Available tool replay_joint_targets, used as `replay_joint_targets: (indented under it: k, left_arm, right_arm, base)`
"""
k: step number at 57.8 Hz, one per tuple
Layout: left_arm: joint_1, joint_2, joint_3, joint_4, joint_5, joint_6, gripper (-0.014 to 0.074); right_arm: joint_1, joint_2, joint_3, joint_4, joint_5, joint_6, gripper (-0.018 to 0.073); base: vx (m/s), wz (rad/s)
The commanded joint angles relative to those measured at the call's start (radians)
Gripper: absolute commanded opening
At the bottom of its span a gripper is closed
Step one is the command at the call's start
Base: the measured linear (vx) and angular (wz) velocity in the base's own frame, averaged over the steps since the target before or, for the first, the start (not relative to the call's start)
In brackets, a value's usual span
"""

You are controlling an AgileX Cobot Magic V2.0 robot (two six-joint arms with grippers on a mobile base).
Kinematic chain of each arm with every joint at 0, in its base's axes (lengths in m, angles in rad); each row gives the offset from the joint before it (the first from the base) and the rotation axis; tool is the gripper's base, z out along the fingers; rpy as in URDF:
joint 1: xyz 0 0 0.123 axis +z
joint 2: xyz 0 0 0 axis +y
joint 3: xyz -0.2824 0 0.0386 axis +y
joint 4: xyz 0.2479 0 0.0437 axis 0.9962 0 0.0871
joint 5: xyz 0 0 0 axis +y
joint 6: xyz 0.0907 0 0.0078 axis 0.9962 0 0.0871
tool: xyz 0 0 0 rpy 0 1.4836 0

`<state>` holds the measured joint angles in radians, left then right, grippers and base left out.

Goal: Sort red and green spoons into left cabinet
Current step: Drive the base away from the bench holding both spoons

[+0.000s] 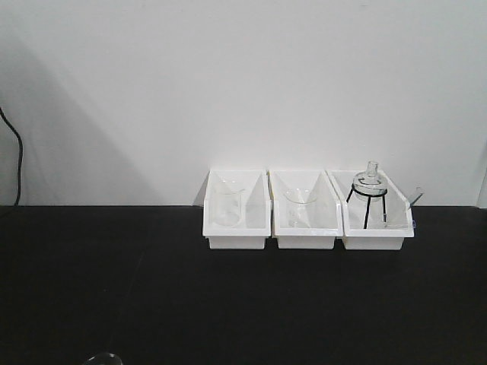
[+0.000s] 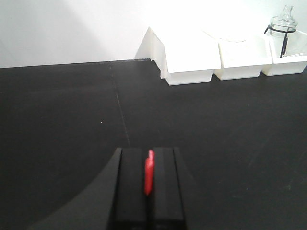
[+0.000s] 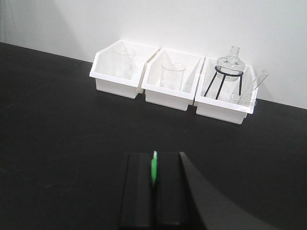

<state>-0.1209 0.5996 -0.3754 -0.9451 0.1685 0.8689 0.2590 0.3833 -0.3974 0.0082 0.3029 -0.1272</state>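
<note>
Red spoon in left hand, green spoon in right hand

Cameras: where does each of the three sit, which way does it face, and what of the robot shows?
Exterior front: faces the white wall across the black table, three white bins ahead; no arm shows.
Left wrist: behind the left gripper, shut on the red spoon, looking forward to the bins.
Right wrist: behind the right gripper, shut on the green spoon, facing the bins.
Shared: all three see the bins and the glass flask.
</note>
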Motion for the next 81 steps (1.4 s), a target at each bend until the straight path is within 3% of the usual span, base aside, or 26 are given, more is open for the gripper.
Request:
replay_joint_targets:
  k: [1,43,81]
  left_arm:
    - [-0.008,-0.001,-0.029,-0.02,-0.042,0.0,0.0]
    - [-0.008,-0.001,-0.029,-0.02,-0.044,0.0,0.0]
    - [-0.008,-0.001,-0.029,-0.02,-0.044,0.0,0.0]
  right_arm:
    - [-0.003,0.005,-0.034,-0.008,-0.082,-0.002,0.0003]
    - [-0.003,0.005,-0.034,-0.008,-0.082,-0.002,0.0003]
    - [-0.003,0.005,-0.034,-0.008,-0.082,-0.002,0.0003]
  base:
    - [0.0,0.0]
    - [-0.03,0.05]
    - [-0.13,0.48]
